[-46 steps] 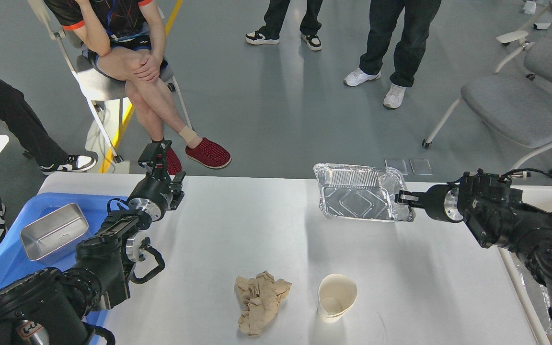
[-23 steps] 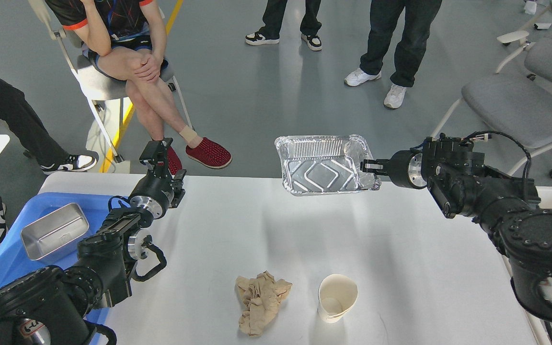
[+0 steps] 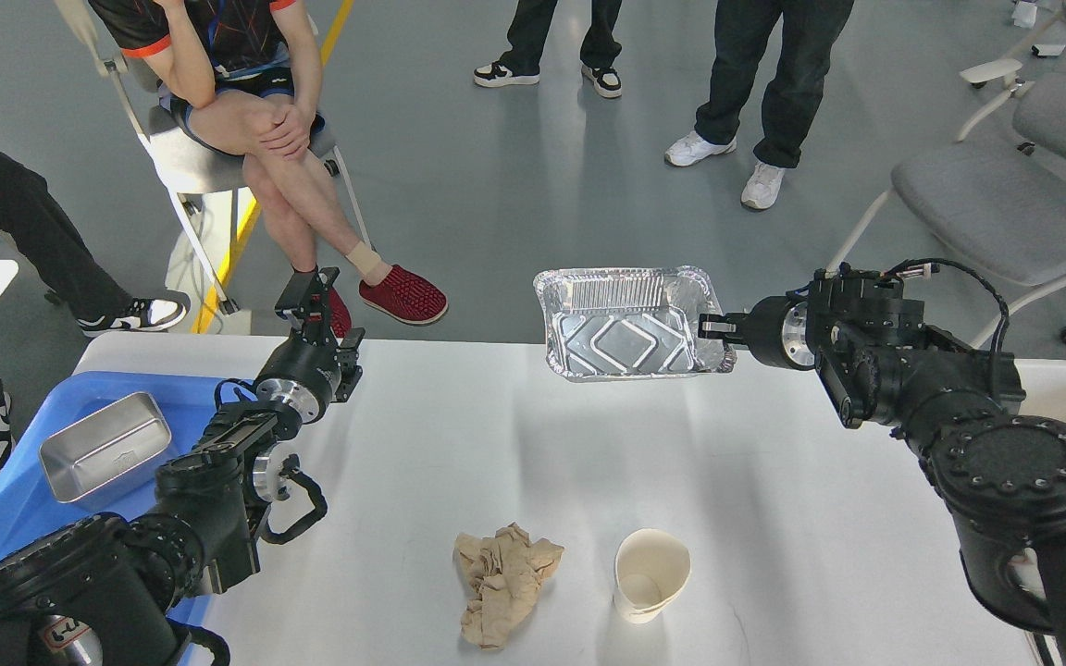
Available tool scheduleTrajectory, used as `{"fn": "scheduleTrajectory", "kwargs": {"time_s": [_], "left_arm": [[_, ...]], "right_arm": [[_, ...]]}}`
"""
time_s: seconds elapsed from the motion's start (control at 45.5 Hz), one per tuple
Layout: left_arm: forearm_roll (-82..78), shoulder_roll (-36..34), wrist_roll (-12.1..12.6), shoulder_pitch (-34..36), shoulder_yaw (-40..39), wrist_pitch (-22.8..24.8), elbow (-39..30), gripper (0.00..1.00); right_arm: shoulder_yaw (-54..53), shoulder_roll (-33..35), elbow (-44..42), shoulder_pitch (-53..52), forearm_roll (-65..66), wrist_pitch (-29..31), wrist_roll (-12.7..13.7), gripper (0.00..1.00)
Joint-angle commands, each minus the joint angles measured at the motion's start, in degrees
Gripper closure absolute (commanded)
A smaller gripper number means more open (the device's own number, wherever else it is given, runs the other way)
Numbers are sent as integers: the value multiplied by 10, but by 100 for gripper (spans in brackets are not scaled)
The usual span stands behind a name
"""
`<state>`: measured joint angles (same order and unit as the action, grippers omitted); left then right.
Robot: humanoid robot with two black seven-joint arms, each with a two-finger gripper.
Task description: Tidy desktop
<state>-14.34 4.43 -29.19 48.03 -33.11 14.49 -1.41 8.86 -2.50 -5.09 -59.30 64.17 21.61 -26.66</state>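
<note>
Two grippers show: the right gripper pinches the foil tray's rim above the desktop's far edge; the left gripper seems empty, its finger spacing unclear.

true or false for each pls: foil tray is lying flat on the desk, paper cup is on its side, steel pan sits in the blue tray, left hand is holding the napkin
1. The foil tray lies flat on the desktop. False: the right hand holds it by its right rim, raised over the far edge.
2. The paper cup lies on its side. False: it stands upright.
3. The steel pan sits in the blue tray. True.
4. The left hand holds the napkin. False: it is empty, and the napkin lies near the front edge.
</note>
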Motion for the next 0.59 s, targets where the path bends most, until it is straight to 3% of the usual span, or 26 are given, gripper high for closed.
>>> {"fn": "scheduleTrajectory", "kwargs": {"time_s": [0.0, 0.066, 0.285, 0.417, 0.571], "left_arm": [[-10, -1, -26, -2, 51, 6, -1, 3], [-9, -9, -37, 0, 110, 10, -1, 3], [-12, -67, -38, 13, 276, 79, 1, 3], [-12, -127, -42, 24, 417, 147, 5, 3], [-21, -241, -84, 54, 549, 243, 4, 3]], "right_arm": [[0, 0, -1, 3, 0, -1, -1, 100], [-1, -1, -1, 3, 0, -1, -1, 100], [-1, -1, 0, 4, -6, -4, -1, 100], [0, -1, 0, 6, -10, -8, -1, 100], [-1, -2, 0, 8, -12, -10, -1, 100]]}}
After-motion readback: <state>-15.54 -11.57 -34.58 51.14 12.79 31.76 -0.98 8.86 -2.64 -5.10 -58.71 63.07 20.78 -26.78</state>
